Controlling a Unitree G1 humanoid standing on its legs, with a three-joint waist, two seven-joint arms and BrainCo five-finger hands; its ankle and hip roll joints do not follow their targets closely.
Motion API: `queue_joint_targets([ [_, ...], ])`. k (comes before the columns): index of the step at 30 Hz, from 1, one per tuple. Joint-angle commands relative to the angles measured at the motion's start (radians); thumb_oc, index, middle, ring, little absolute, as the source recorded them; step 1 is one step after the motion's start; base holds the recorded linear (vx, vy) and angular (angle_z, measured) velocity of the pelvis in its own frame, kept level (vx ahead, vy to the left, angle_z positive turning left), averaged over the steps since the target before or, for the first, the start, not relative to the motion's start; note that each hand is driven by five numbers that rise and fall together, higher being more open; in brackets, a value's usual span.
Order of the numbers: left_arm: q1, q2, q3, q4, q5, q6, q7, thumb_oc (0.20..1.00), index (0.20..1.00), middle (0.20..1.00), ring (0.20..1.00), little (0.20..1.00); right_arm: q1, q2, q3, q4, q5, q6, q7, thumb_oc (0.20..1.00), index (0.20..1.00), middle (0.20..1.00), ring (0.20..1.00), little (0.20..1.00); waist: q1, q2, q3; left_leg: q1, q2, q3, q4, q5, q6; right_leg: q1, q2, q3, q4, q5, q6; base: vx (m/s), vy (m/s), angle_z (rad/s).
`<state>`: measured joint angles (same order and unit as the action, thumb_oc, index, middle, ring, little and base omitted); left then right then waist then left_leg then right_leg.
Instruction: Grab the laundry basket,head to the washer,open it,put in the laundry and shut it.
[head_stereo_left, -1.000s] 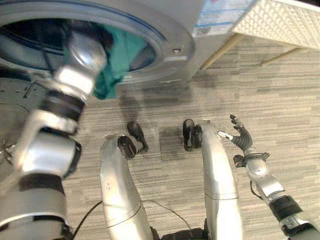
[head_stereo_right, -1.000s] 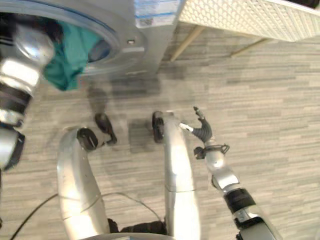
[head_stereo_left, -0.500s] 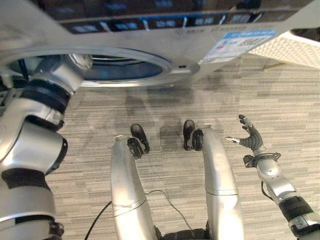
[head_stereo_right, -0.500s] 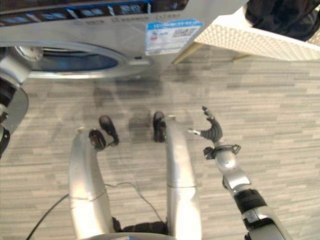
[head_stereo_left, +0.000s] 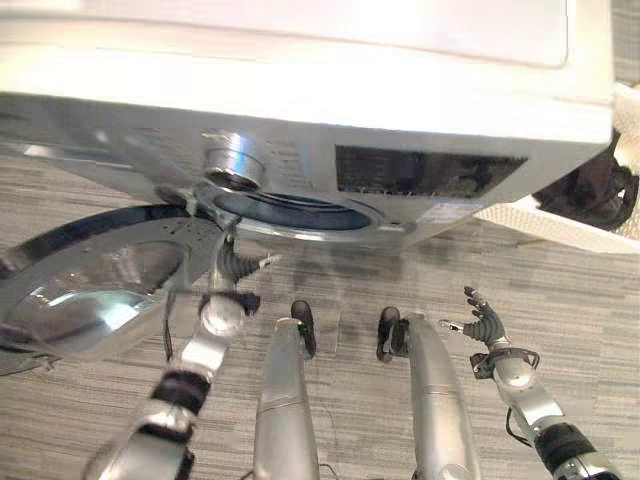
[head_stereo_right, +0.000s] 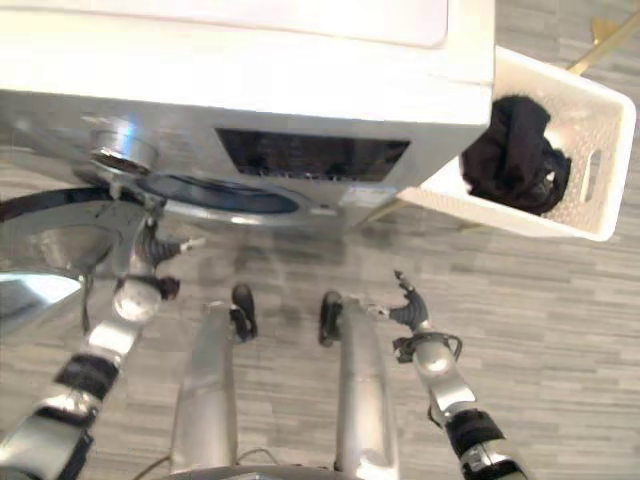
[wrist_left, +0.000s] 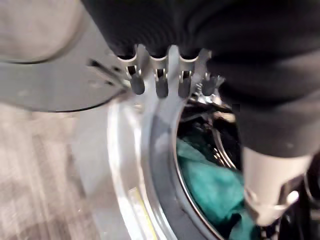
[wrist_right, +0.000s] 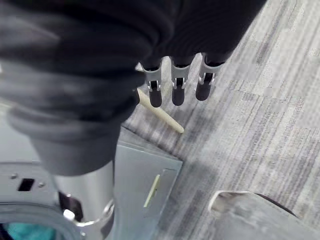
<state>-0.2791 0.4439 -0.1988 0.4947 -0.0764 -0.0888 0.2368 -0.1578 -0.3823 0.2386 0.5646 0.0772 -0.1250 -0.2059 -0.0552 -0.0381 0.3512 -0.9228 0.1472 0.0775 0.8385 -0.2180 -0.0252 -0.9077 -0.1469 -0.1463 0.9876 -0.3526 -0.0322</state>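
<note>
The white front-loading washer (head_stereo_right: 250, 90) was seen with its round glass door (head_stereo_left: 95, 290) swung wide toward the robot's left. Teal laundry (wrist_left: 212, 187) lay inside the drum. The left hand (head_stereo_left: 236, 272) was held before the opening, fingers straight and relaxed, holding nothing. The right hand (head_stereo_right: 408, 310) hung over the carpet, fingers spread. The white perforated laundry basket (head_stereo_right: 585, 185), long axis slanting away rightward, stood touching the washer's right corner, dark clothing (head_stereo_right: 515, 155) inside.
</note>
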Motion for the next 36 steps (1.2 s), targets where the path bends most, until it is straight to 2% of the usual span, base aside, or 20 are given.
queue_joint_targets([
  [1, -0.036, 0.021, -0.002, -0.017, -0.090, -0.058, -0.036, 1.000, 1.000, 1.000, 1.000, 1.000, 0.024, -0.031, -0.029, -0.018, -0.010, -0.007, -0.003, 1.000, 1.000, 1.000, 1.000, 1.000, -0.003, -0.002, 0.020, 0.155, -0.012, 0.021, -0.057, -0.063, 0.048, 0.124, 0.019, 0.037, -0.243, 0.109, 0.063, 0.10, -0.007, 0.11],
  [6, 0.134, -0.054, 0.021, 0.038, -0.142, -0.057, -0.095, 1.000, 1.000, 1.000, 1.000, 1.000, 0.078, 0.005, -0.069, 0.002, 0.020, -0.015, 0.023, 1.000, 1.000, 1.000, 1.000, 1.000, 0.008, -0.013, -0.002, 0.448, -0.036, 0.037, -0.320, 0.012, 0.025, 0.414, 0.025, 0.010, -0.490, 0.180, 0.092, 0.14, -0.038, 0.06],
  [7, 0.182, -0.069, 0.029, 0.081, -0.133, -0.048, -0.111, 1.000, 1.000, 1.000, 1.000, 1.000, 0.101, 0.018, -0.081, 0.006, 0.025, -0.016, 0.030, 1.000, 1.000, 1.000, 1.000, 1.000, 0.007, -0.020, -0.018, 0.550, -0.035, 0.058, -0.433, 0.074, 0.021, 0.511, 0.031, 0.002, -0.601, 0.236, 0.095, 0.09, -0.035, -0.13],
  [8, 0.182, -0.069, 0.029, 0.081, -0.133, -0.048, -0.111, 1.000, 1.000, 1.000, 1.000, 1.000, 0.101, 0.018, -0.081, 0.006, 0.025, -0.016, 0.030, 1.000, 1.000, 1.000, 1.000, 1.000, 0.007, -0.021, -0.016, 0.556, -0.036, 0.059, -0.437, 0.077, 0.021, 0.516, 0.031, 0.002, -0.604, 0.238, 0.095, 0.16, -0.040, -0.24],
  [12, 0.273, -0.079, 0.032, 0.149, -0.065, -0.032, -0.140, 1.000, 1.000, 1.000, 1.000, 1.000, 0.150, 0.030, -0.103, 0.036, 0.029, -0.011, 0.047, 1.000, 1.000, 1.000, 1.000, 1.000, 0.006, -0.023, -0.085, 0.768, -0.042, 0.070, -0.638, 0.131, 0.007, 0.702, 0.078, 0.034, -0.809, 0.298, 0.119, 0.19, 0.026, -0.29],
  [15, 0.300, -0.085, 0.010, 0.136, -0.049, -0.036, -0.155, 1.000, 1.000, 1.000, 1.000, 1.000, 0.166, 0.023, -0.115, 0.047, 0.044, -0.015, 0.054, 1.000, 1.000, 1.000, 1.000, 1.000, 0.023, -0.025, -0.114, 0.826, -0.106, -0.062, -0.698, 0.138, -0.005, 0.778, 0.092, 0.069, -0.892, 0.323, 0.126, 0.15, 0.069, -0.49],
  [16, 0.306, -0.090, -0.004, 0.148, -0.020, -0.035, -0.170, 1.000, 1.000, 1.000, 1.000, 1.000, 0.168, 0.021, -0.123, 0.064, 0.046, -0.017, 0.069, 1.000, 1.000, 1.000, 1.000, 1.000, 0.015, -0.022, -0.149, 0.855, -0.136, -0.118, -0.734, 0.133, -0.005, 0.807, 0.090, 0.083, -0.932, 0.341, 0.132, 0.15, 0.079, -0.65],
  [17, 0.306, -0.090, -0.004, 0.148, -0.019, -0.036, -0.170, 1.000, 1.000, 1.000, 1.000, 1.000, 0.169, 0.020, -0.123, 0.064, 0.046, -0.017, 0.069, 1.000, 1.000, 1.000, 1.000, 1.000, 0.015, -0.021, -0.148, 0.858, -0.136, -0.118, -0.736, 0.134, -0.005, 0.810, 0.090, 0.083, -0.934, 0.342, 0.132, 0.20, 0.146, -0.65],
  [18, 0.309, -0.100, -0.006, 0.170, -0.004, -0.026, -0.182, 1.000, 1.000, 1.000, 1.000, 1.000, 0.174, 0.021, -0.126, 0.075, 0.033, -0.010, 0.077, 1.000, 1.000, 1.000, 1.000, 1.000, 0.005, -0.017, -0.184, 0.899, -0.139, -0.100, -0.773, 0.128, 0.002, 0.838, 0.088, 0.096, -0.971, 0.356, 0.141, 0.10, 0.077, -0.29],
  [21, 0.314, -0.106, -0.012, 0.186, 0.013, -0.023, -0.188, 1.000, 1.000, 1.000, 1.000, 1.000, 0.180, 0.031, -0.138, 0.094, 0.036, -0.002, 0.079, 1.000, 1.000, 1.000, 1.000, 1.000, -0.003, -0.011, -0.206, 0.936, -0.139, -0.059, -0.806, 0.127, 0.007, 0.852, 0.084, 0.119, -0.993, 0.373, 0.150, 0.09, 0.133, -0.23],
  [25, 0.313, -0.106, -0.023, 0.186, 0.031, -0.019, -0.189, 1.000, 1.000, 1.000, 1.000, 1.000, 0.188, 0.049, -0.151, 0.100, 0.053, 0.005, 0.075, 1.000, 1.000, 1.000, 1.000, 1.000, -0.009, -0.007, -0.211, 0.961, -0.145, -0.002, -0.832, 0.127, 0.017, 0.839, 0.086, 0.163, -0.994, 0.396, 0.168, -0.02, 0.114, -0.64],
  [28, 0.297, -0.101, -0.034, 0.186, 0.044, -0.021, -0.185, 1.000, 1.000, 1.000, 1.000, 1.000, 0.195, 0.066, -0.149, 0.106, 0.062, 0.015, 0.074, 1.000, 1.000, 1.000, 1.000, 1.000, -0.019, -0.005, -0.201, 0.968, -0.149, 0.063, -0.847, 0.128, 0.027, 0.800, 0.093, 0.203, -0.967, 0.416, 0.193, -0.09, 0.083, -0.95],
  [29, 0.281, -0.096, -0.044, 0.175, 0.052, -0.022, -0.179, 1.000, 1.000, 1.000, 1.000, 1.000, 0.189, 0.074, -0.148, 0.103, 0.068, 0.019, 0.074, 1.000, 1.000, 1.000, 1.000, 1.000, -0.021, -0.001, -0.185, 0.970, -0.144, 0.112, -0.846, 0.125, 0.031, 0.771, 0.094, 0.198, -0.947, 0.425, 0.208, -0.09, 0.034, -1.32],
  [30, 0.273, -0.093, -0.047, 0.168, 0.057, -0.023, -0.176, 1.000, 1.000, 1.000, 1.000, 1.000, 0.187, 0.080, -0.149, 0.103, 0.070, 0.019, 0.071, 1.000, 1.000, 1.000, 1.000, 1.000, -0.016, 0.004, -0.180, 0.970, -0.137, 0.143, -0.851, 0.125, 0.031, 0.752, 0.083, 0.159, -0.937, 0.428, 0.211, -0.12, 0.024, -1.65],
  [31, 0.271, -0.089, -0.051, 0.159, 0.062, -0.023, -0.175, 1.000, 1.000, 1.000, 1.000, 1.000, 0.188, 0.084, -0.150, 0.099, 0.072, 0.020, 0.069, 1.000, 1.000, 1.000, 1.000, 1.000, -0.010, 0.011, -0.177, 0.973, -0.128, 0.171, -0.860, 0.128, 0.030, 0.740, 0.062, 0.079, -0.922, 0.420, 0.204, -0.07, -0.030, -1.72],
  [32, 0.269, -0.086, -0.051, 0.148, 0.063, -0.022, -0.175, 1.000, 1.000, 1.000, 1.000, 1.000, 0.188, 0.089, -0.148, 0.096, 0.070, 0.019, 0.067, 1.000, 1.000, 1.000, 1.000, 1.000, 0.000, 0.020, -0.174, 0.978, -0.115, 0.204, -0.868, 0.134, 0.026, 0.735, 0.029, -0.039, -0.905, 0.404, 0.193, 0.00, -0.046, -1.91],
  [33, 0.272, -0.087, -0.050, 0.148, 0.069, -0.019, -0.180, 1.000, 1.000, 1.000, 1.000, 1.000, 0.188, 0.094, -0.138, 0.097, 0.061, 0.018, 0.068, 1.000, 1.000, 1.000, 1.000, 1.000, 0.014, 0.036, -0.178, 1.002, -0.093, 0.251, -0.879, 0.122, 0.017, 0.750, -0.022, -0.220, -0.874, 0.367, 0.187, 0.03, -0.073, -1.76],
  [34, 0.274, -0.087, -0.047, 0.152, 0.073, -0.018, -0.179, 1.000, 1.000, 1.000, 1.000, 1.000, 0.188, 0.095, -0.133, 0.102, 0.053, 0.019, 0.070, 1.000, 1.000, 1.000, 1.000, 1.000, 0.021, 0.037, -0.178, 1.012, -0.085, 0.287, -0.876, 0.118, 0.014, 0.758, -0.050, -0.301, -0.860, 0.362, 0.183, 0.05, -0.055, -1.74],
  [35, 0.274, -0.087, -0.047, 0.153, 0.073, -0.018, -0.179, 1.000, 1.000, 1.000, 1.000, 1.000, 0.188, 0.095, -0.133, 0.102, 0.053, 0.019, 0.070, 1.000, 1.000, 1.000, 1.000, 1.000, 0.022, 0.036, -0.178, 1.013, -0.085, 0.287, -0.875, 0.118, 0.014, 0.758, -0.050, -0.300, -0.858, 0.361, 0.183, 0.01, -0.062, -1.56],
  [36, 0.279, -0.090, -0.044, 0.158, 0.075, -0.017, -0.180, 1.000, 1.000, 1.000, 1.000, 1.000, 0.189, 0.095, -0.125, 0.102, 0.042, 0.022, 0.072, 1.000, 1.000, 1.000, 1.000, 1.000, 0.030, 0.036, -0.181, 1.020, -0.081, 0.321, -0.869, 0.113, 0.015, 0.765, -0.075, -0.367, -0.843, 0.358, 0.179, 0.03, -0.076, -1.30],
])
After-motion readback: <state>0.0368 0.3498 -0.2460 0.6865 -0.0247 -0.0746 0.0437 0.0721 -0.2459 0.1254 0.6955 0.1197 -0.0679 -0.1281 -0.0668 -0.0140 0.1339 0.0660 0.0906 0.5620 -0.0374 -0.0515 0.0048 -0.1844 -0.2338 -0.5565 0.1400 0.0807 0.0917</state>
